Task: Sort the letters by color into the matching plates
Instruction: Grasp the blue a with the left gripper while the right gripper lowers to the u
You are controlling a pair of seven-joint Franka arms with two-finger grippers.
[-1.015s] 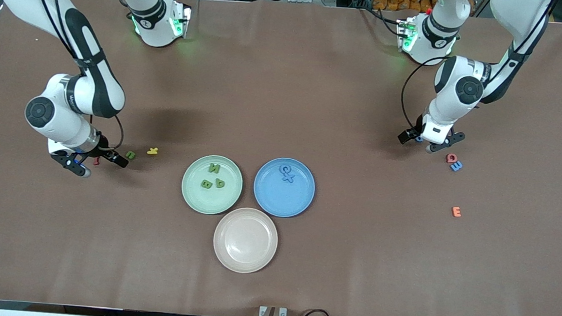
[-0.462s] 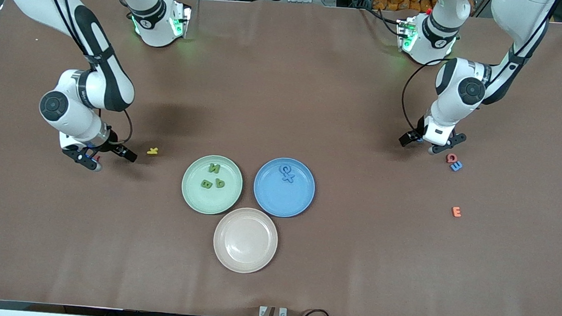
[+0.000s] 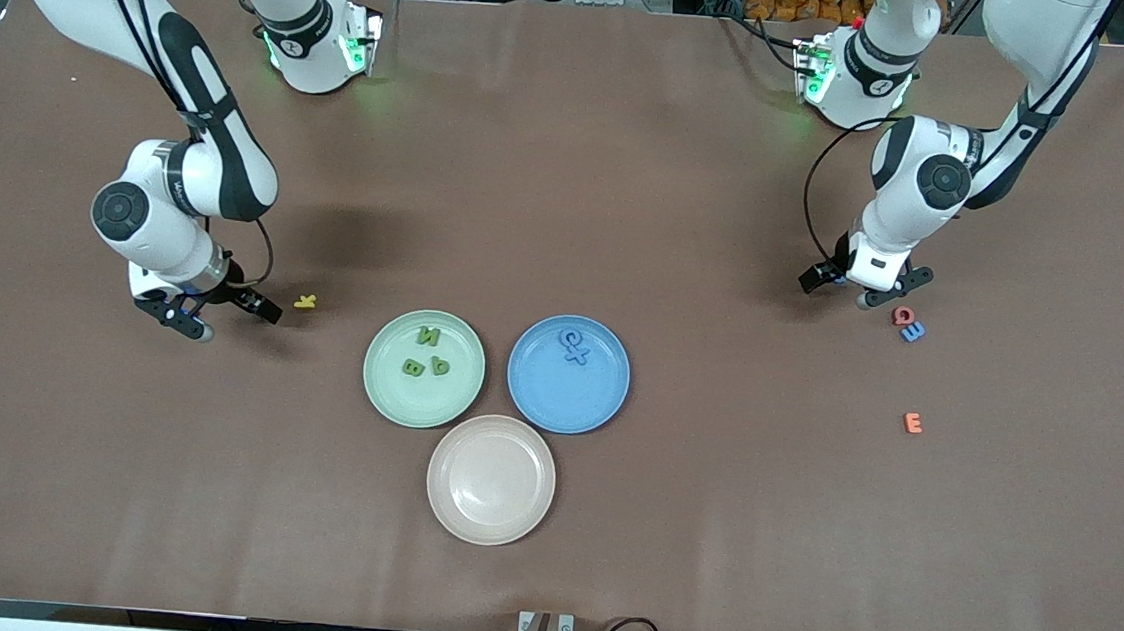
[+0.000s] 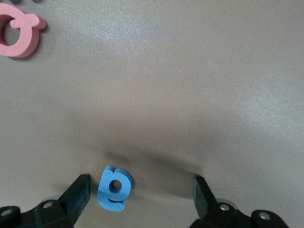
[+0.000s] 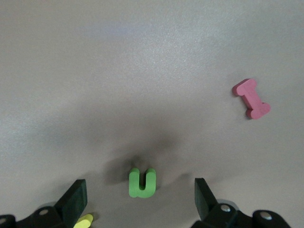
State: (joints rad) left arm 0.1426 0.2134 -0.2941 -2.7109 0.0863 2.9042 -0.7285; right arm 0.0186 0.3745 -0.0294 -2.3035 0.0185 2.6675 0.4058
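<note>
Green U (image 5: 142, 183) lying flat between spread right hand (image 5: 137, 204); left hand (image 4: 142, 202) spread around blue letter (image 4: 113, 188)

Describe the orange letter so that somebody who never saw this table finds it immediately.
Start at the blue plate in the middle of the table and go toward the left arm's end. The orange letter, an E, lies there alone on the bare brown table, nearer to the front camera than the touching red letter and blue letter.

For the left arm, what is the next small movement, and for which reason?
Probably it should lower and shut the left pincer on the small blue letter. That letter lies on the table between the open fingers, nearer one finger, not gripped. The blue plate holds other blue letters, so it belongs there.
</note>
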